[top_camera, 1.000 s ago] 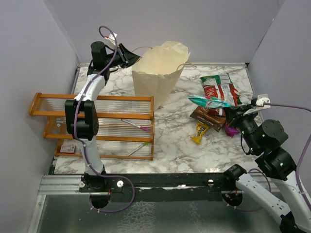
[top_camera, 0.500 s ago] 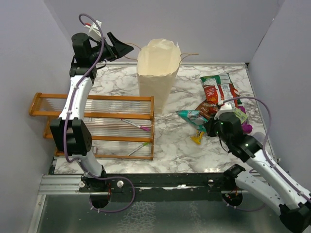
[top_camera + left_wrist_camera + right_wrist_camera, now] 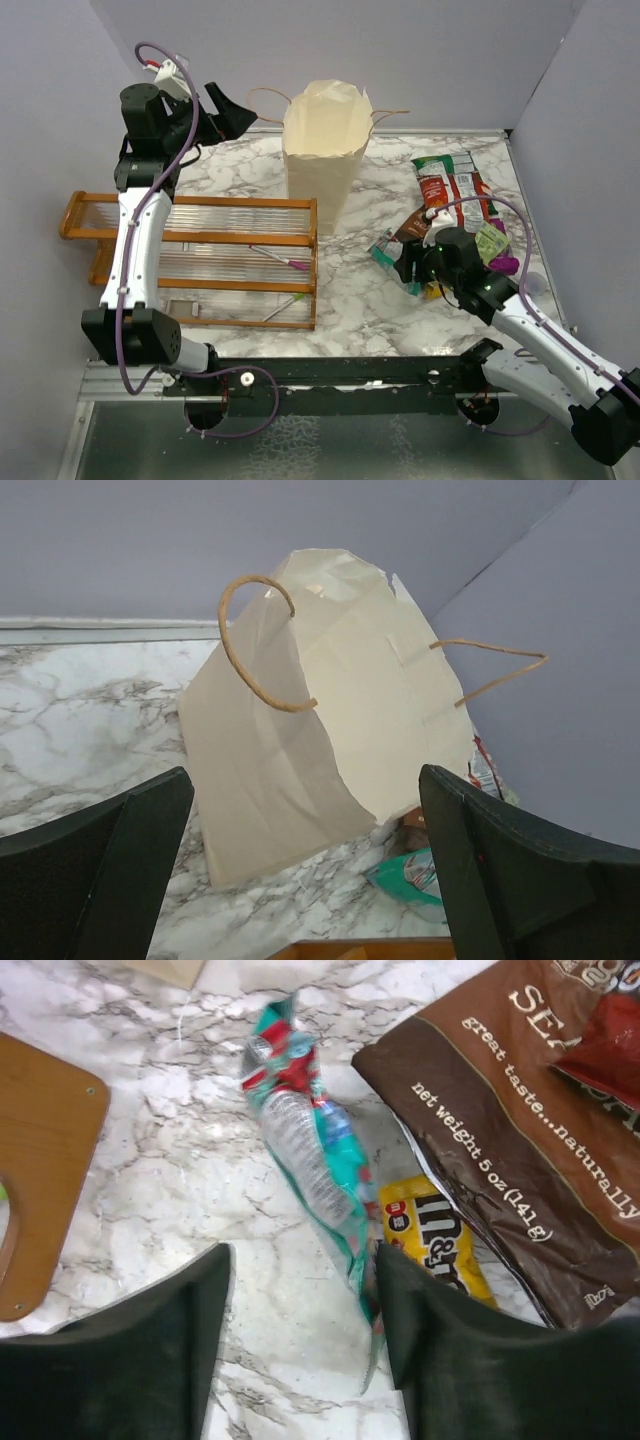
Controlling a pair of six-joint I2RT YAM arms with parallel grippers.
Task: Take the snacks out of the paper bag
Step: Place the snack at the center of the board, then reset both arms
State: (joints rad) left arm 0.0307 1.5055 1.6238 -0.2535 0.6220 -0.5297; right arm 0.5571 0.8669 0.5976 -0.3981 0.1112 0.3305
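The cream paper bag (image 3: pixel 325 150) stands upright at the back of the marble table, its twine handles loose; the left wrist view shows it (image 3: pixel 320 720) ahead. My left gripper (image 3: pixel 235 115) hovers left of the bag, open and empty (image 3: pixel 305 780). My right gripper (image 3: pixel 405 262) is low over the table, open (image 3: pixel 300 1260). A teal packet (image 3: pixel 305 1155) is falling on edge towards the marble in front of it, its tail brushing the right finger. Beside it lie a yellow candy packet (image 3: pixel 435 1245), a dark brown packet (image 3: pixel 500 1130) and red chip bags (image 3: pixel 445 185).
An orange wooden rack (image 3: pixel 200 260) fills the left half of the table, its corner near my right gripper (image 3: pixel 40 1160). Lime (image 3: pixel 490 240) and magenta (image 3: pixel 505 263) packets lie by the right edge. Grey walls close in on three sides.
My right arm swung left and down with the teal packet, then opened, letting it fall towards the marble. My left gripper let go of the bag rim, opened and pulled back left; the bag straightened.
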